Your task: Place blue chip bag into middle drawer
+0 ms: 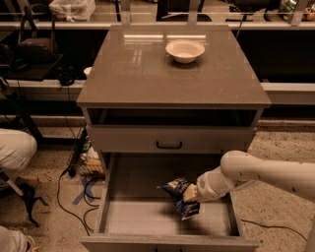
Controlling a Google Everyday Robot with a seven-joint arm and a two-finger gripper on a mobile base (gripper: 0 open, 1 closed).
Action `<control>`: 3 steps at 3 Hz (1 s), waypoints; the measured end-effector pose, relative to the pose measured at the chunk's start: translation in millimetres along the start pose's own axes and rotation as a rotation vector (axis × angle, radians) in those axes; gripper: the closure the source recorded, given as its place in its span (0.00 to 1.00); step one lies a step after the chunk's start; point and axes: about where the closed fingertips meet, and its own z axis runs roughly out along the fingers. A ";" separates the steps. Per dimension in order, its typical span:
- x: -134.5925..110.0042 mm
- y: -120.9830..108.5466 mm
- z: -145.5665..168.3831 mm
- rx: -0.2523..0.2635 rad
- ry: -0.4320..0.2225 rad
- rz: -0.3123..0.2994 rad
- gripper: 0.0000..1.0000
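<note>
Reaching in from the right edge on a white arm point(266, 172), down into the pulled-out middle drawer point(133, 216). Ends in the gripper point(190, 195), low inside the drawer's right half, near the right wall. Fingers opening on the blue chip bag point(175, 190), letting go of its right side. The bag is tilted, upper end pointing left and back, lower end hanging toward the pale drawer floor; cannot tell whether that lower corner touches the floor. Sits within the drawer walls, right of centre, well apart from the left wall and short of the front panel.

Above the open drawer, a shut drawer front point(128, 139) with a black loop handle point(169, 144), and over that a dark open slot under the top. On the desk point(147, 74), toward the back and a little right of centre, a white bowl point(185, 50), upright, well apart from the bag below.

On the floor left of the desk, dark cables point(59, 194) and some clutter by the near leg. At the left edge, a person's pale-trousered leg point(15, 147). Back left, on the rear bench, a clear plastic bag point(71, 9).
</note>
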 end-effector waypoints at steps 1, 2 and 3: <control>-0.3 -7.0 -0.3 0.006 -0.006 0.021 0.15; -4.4 -32.0 -23.5 -0.019 -0.049 0.080 0.00; -11.1 -66.4 -85.3 -0.032 -0.154 0.107 0.00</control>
